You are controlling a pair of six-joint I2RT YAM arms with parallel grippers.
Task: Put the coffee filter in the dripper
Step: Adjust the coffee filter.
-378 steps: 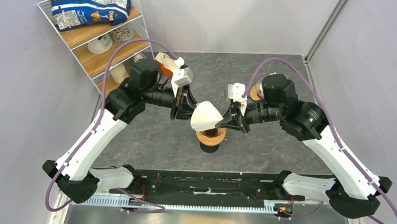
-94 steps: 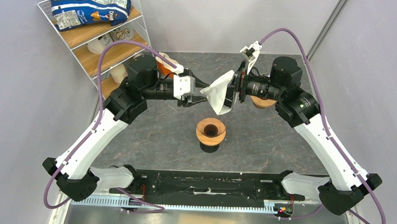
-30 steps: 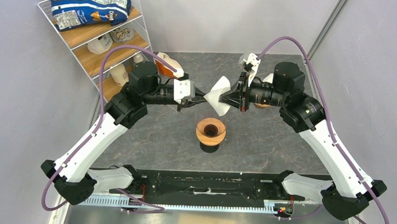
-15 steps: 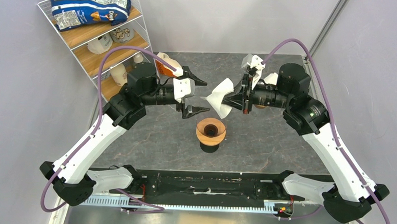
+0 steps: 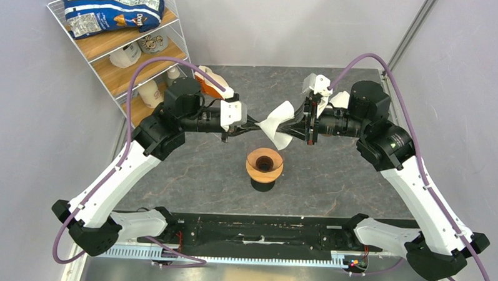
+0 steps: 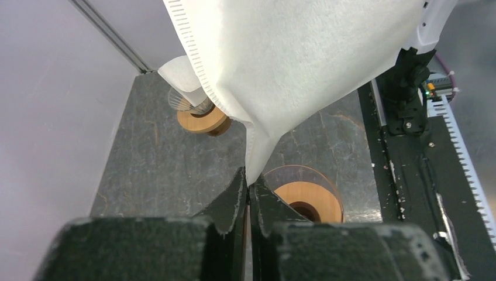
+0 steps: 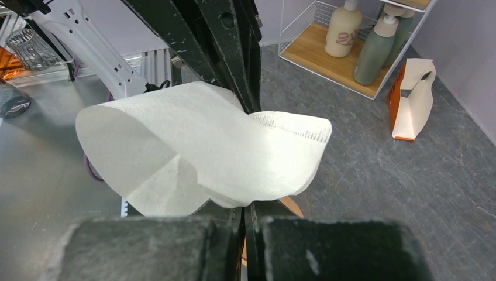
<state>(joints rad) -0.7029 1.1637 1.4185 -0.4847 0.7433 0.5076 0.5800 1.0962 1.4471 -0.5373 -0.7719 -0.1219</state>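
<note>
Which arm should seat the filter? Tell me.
Probably right: the right claw grips the coffee filter by its broad side; the left claw only pinches a corner. The dripper stands close by.

The coffee filter (image 6: 292, 58) is cut off by the top edge of the left wrist view, where the near rim of the dripper (image 6: 310, 196) is covered by the left claw (image 6: 250, 182). In the right wrist view the dripper is almost wholly hidden behind the coffee filter and the right claw (image 7: 244, 209). An orange packet (image 5: 205, 83) at the tabletop's far left corner is partly covered by the left arm.
</note>
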